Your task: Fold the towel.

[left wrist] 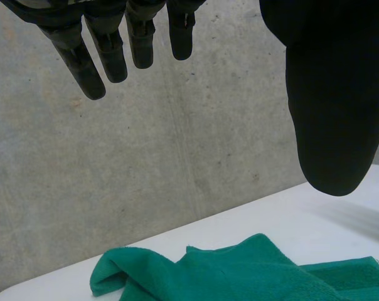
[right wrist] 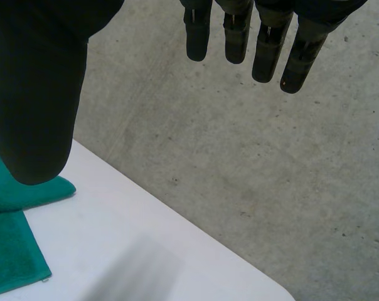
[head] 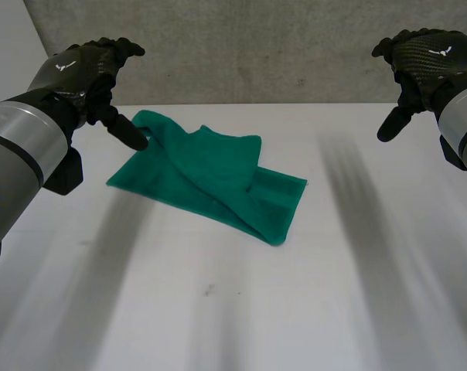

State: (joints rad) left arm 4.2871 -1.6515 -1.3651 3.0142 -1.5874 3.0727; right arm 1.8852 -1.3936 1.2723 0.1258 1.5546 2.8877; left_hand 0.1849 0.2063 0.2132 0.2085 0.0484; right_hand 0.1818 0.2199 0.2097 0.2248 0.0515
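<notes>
Left hand (head: 86,73) — fingers straight, thumb spread, holding nothing — hangs over the towel's (head: 210,182) far left corner. Right hand (head: 427,58), likewise spread and empty, is well apart from the towel's right end. The towel lies rumpled on the table (head: 334,309), with its long axis running diagonally — the left hand is nearer.

You have no words or numbers to read. A small white emblem (head: 66,66) marks the back of the black left hand (head: 90,77), and a matching emblem (head: 443,52) marks the black right hand (head: 419,69).
</notes>
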